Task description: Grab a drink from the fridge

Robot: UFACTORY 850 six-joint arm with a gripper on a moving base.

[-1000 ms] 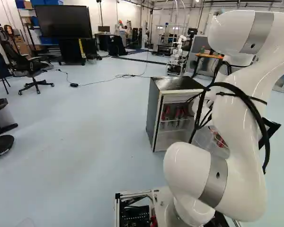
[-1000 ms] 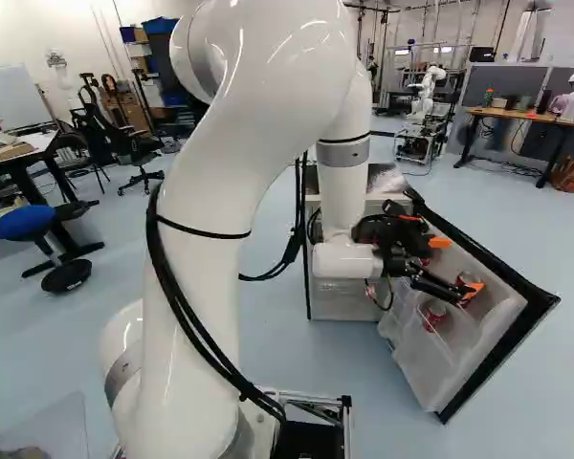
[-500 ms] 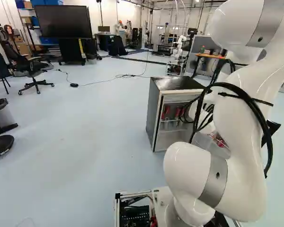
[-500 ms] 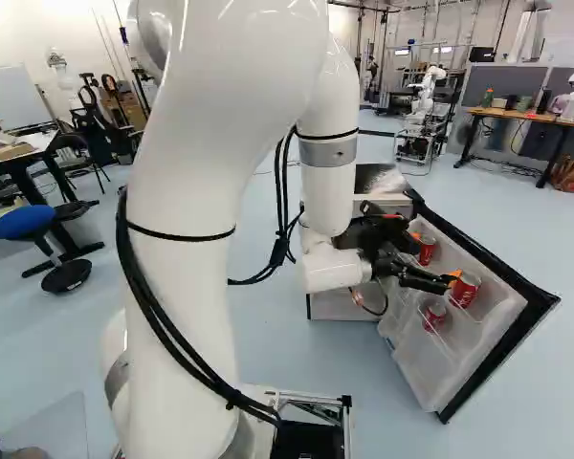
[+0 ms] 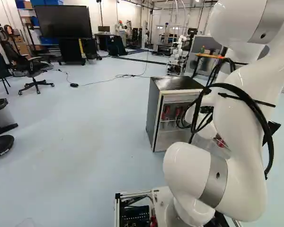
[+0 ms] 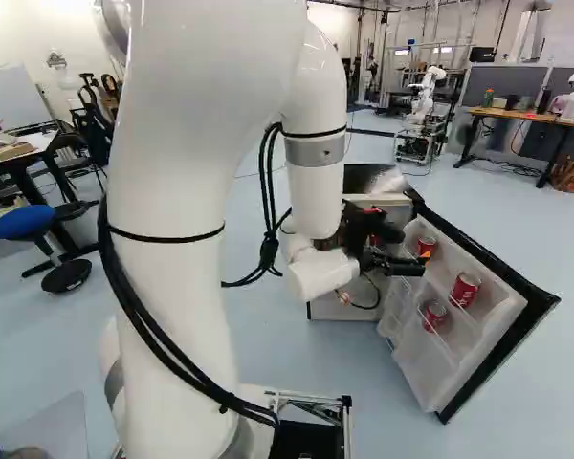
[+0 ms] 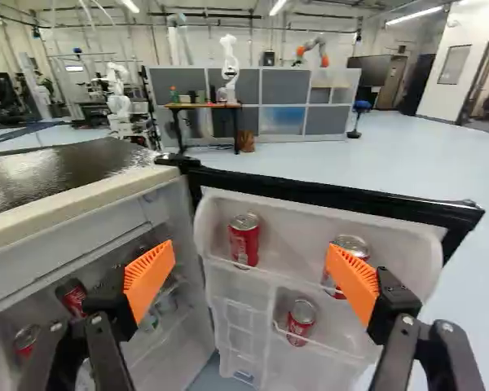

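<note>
My gripper [image 6: 402, 264] is in front of the fridge [image 5: 154, 116], over the inner side of its open door [image 6: 505, 320]. In the wrist view the gripper [image 7: 251, 281] stands wide open, its orange pads [image 7: 149, 275] apart with nothing held. Ahead, the door rack [image 7: 228, 281] holds a red can [image 7: 244, 239] beyond the gap and a lower one [image 7: 301, 319]. Another can [image 7: 348, 243] is partly hidden behind one finger. More red cans [image 7: 71, 296] lie inside the fridge body, beside the other finger.
The fridge's dark top [image 7: 65, 167] and pale front edge stand beside the gripper. The door's black edge [image 7: 334, 198] runs across ahead. Farther off are a desk [image 6: 526, 117], grey partitions and another robot [image 6: 426, 96]. A blue stool [image 6: 24, 223] stands at the left of the right base view.
My arm has drawn the gripper back from the door cans toward the fridge body, uncovering them in the right base view. The base, fridge and door have stayed put.
</note>
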